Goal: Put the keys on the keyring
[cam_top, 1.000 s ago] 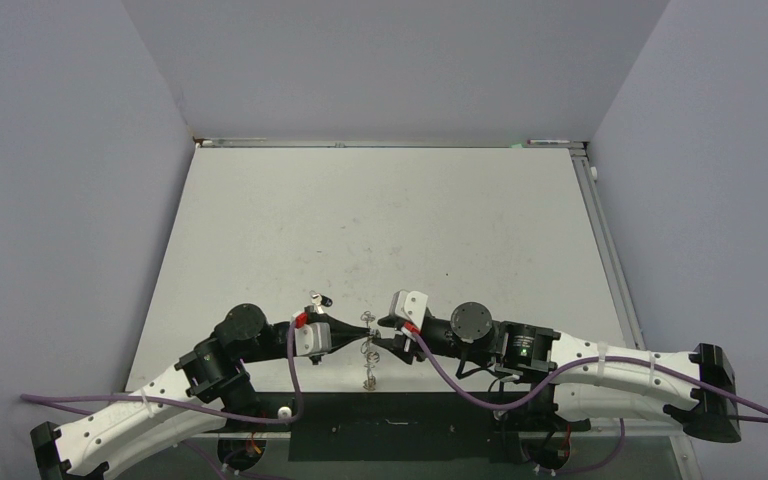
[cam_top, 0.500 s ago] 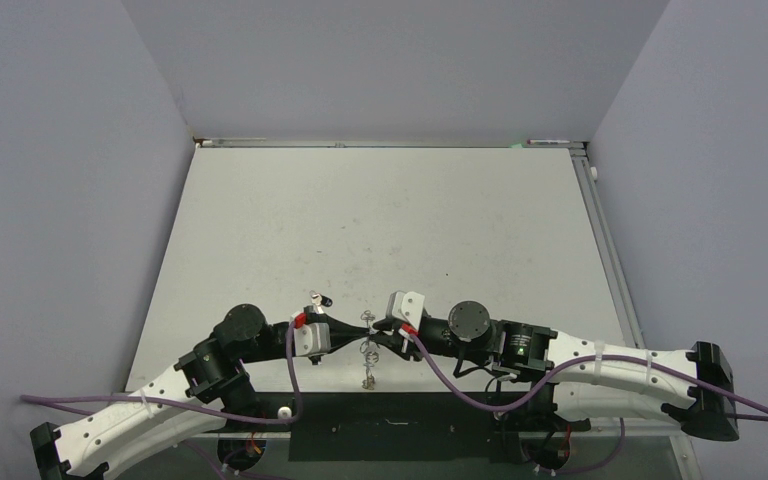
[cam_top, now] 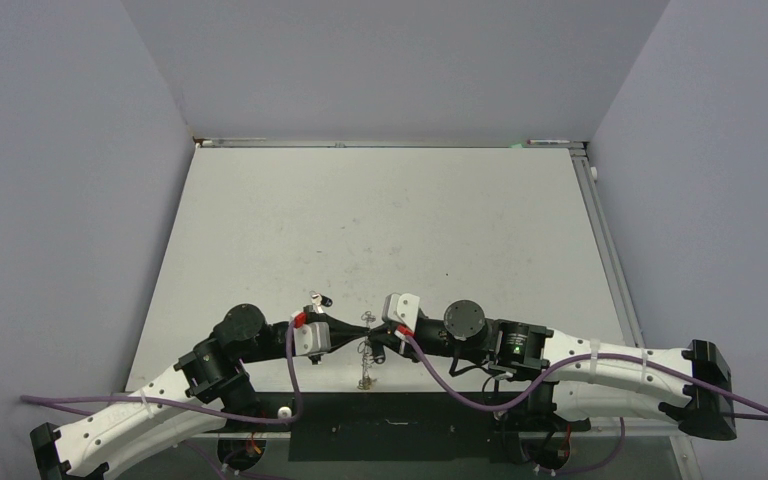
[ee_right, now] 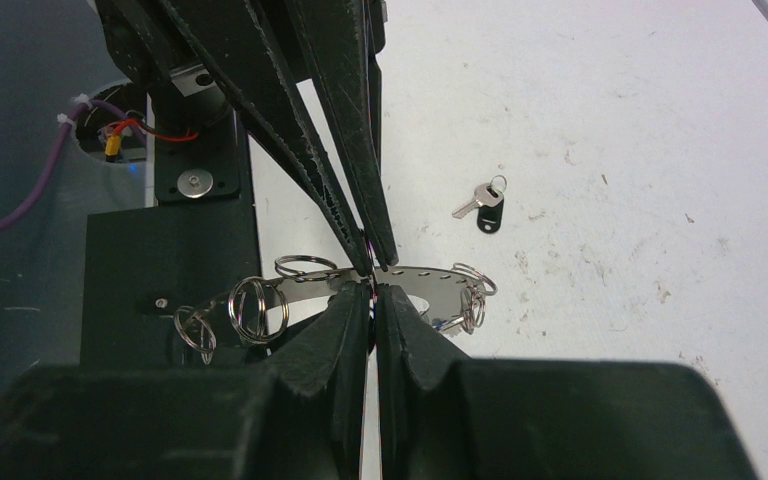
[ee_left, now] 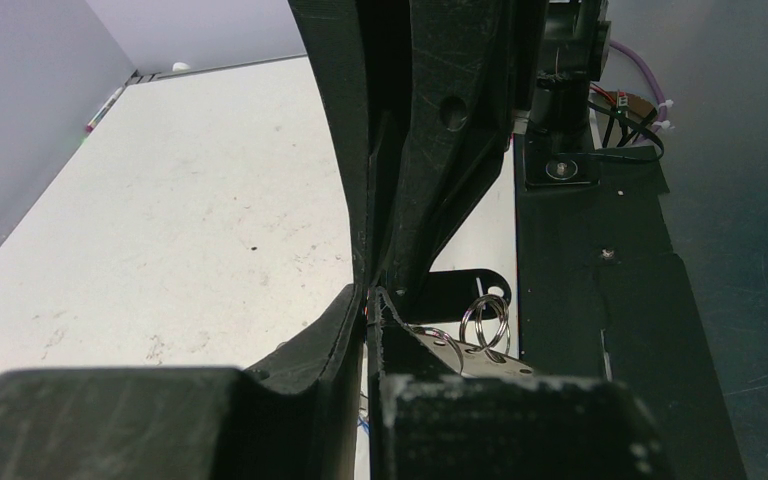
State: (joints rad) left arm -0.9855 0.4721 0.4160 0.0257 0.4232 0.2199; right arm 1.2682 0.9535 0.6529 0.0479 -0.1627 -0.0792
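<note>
The keyring (ee_right: 430, 277), a flat silver band rimmed with wire loops, hangs between my two grippers high above the table's near edge; it also shows in the top view (cam_top: 367, 362) and the left wrist view (ee_left: 465, 352). My left gripper (ee_left: 371, 296) is shut on its rim from the left. My right gripper (ee_right: 373, 293) is shut on the rim from the opposite side, tip to tip with the left gripper (ee_right: 372, 262). One key (ee_right: 484, 203) with a black head lies on the table beyond the ring, left of the grippers in the top view (cam_top: 319, 298). Small things dangle under the ring, too small to name.
The black base plate (ee_right: 160, 260) of the arms lies directly under the ring at the table's near edge. The white table (cam_top: 390, 230) stretches away behind, with grey walls on three sides.
</note>
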